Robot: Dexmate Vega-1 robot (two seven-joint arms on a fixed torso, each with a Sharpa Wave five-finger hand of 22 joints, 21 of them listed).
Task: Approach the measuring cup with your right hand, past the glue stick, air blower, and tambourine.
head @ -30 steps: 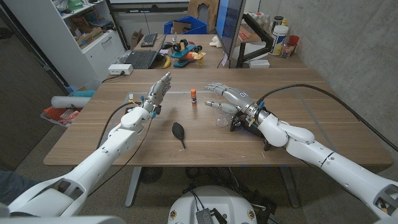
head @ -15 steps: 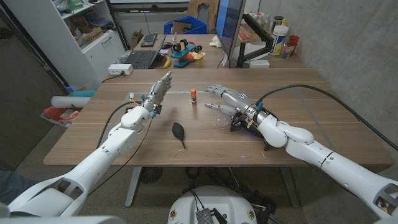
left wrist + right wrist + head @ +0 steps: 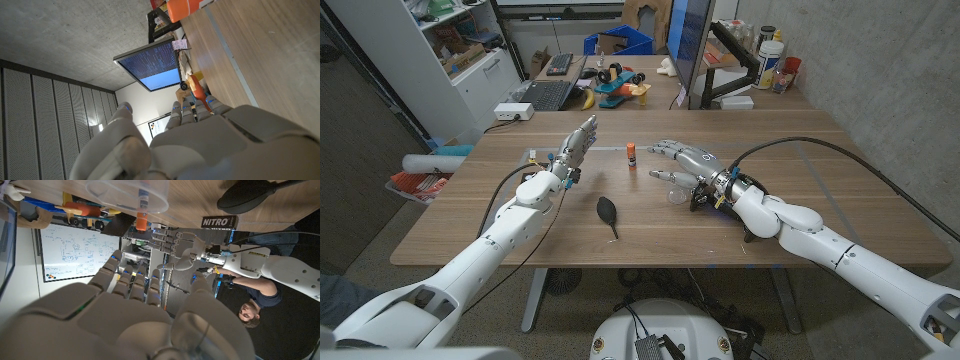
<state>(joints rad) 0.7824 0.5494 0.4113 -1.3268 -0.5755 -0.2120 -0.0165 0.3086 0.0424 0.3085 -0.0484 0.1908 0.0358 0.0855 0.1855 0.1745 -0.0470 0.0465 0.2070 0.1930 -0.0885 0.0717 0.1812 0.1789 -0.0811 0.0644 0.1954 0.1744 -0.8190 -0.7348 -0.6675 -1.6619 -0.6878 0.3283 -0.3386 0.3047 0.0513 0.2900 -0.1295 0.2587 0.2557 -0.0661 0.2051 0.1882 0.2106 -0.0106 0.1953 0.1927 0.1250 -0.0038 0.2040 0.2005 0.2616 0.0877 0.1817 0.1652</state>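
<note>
Since a second ago, the right hand has sunk slightly, its fingers now reaching over the measuring cup at the centre of the frame. Everything else on the table has kept its place.

That hand is released, fingers spread and holding nothing, hovering just above the clear cup. In the right wrist view the cup shows as a see-through rim beyond the fingers.

A glue stick with an orange cap stands upright a little left of the right hand, toward the table's far side. A black air blower lies left of the cup, nearer the bottom of the frame, well apart from both hands.

Left of centre, the left hand is raised above the table, fingers straight and close together, holding nothing.

A person appears at the lower right of the right wrist view.
</note>
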